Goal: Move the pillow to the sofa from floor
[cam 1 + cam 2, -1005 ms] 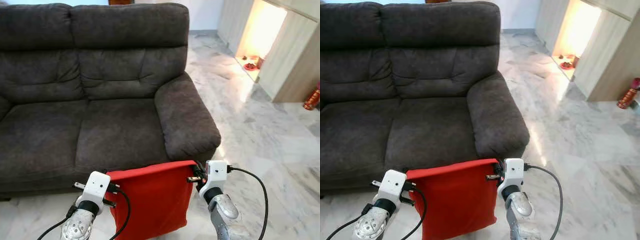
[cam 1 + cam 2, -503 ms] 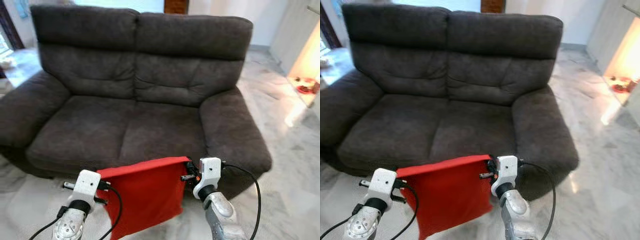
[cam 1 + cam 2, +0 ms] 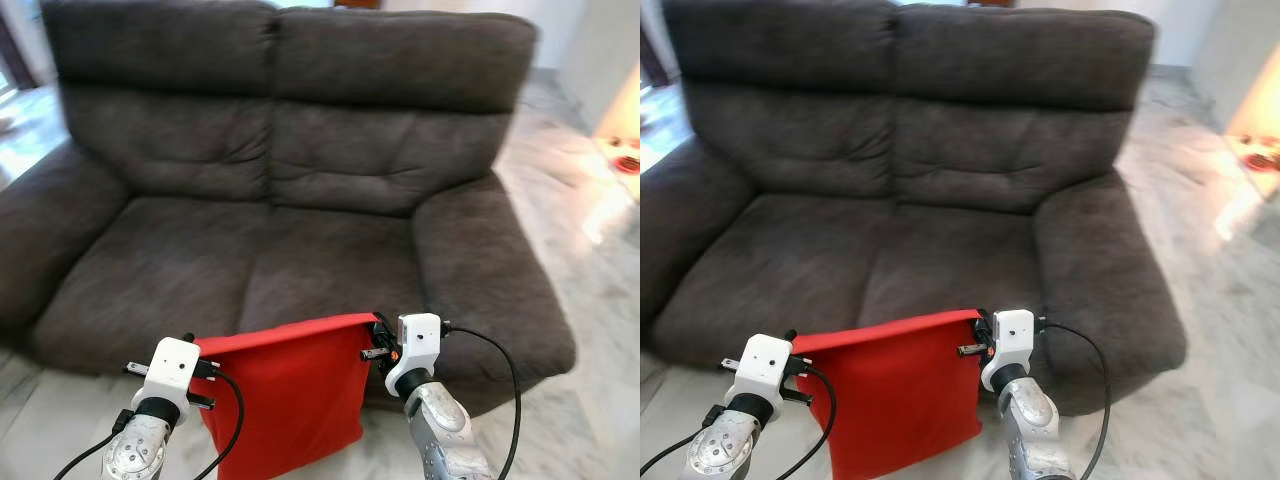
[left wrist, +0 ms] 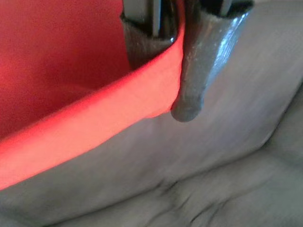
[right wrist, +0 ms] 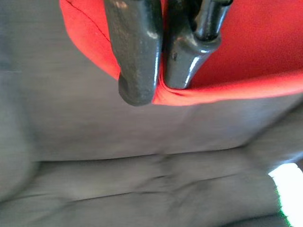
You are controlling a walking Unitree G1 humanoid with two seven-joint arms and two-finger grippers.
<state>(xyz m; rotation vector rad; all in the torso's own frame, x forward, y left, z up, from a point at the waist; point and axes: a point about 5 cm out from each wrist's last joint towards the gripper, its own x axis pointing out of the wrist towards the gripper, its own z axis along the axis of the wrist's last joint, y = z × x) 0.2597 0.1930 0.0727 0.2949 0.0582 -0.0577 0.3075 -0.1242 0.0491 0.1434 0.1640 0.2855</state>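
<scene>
Silver forearms end in boxy white wrist housings (black cables looping off each), with glossy black pincer fingers (image 5: 137,52).

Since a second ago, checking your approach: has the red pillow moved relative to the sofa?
Yes. The red pillow now hangs before the sofa's middle, no longer beside its right armrest.

A pale marble floor (image 3: 600,270) with grey veining is seen to the right of the seating and along the lower edge of the eye views. A brightly lit patch (image 3: 622,160) is seen at the far right, where small reddish items are blurred.
</scene>
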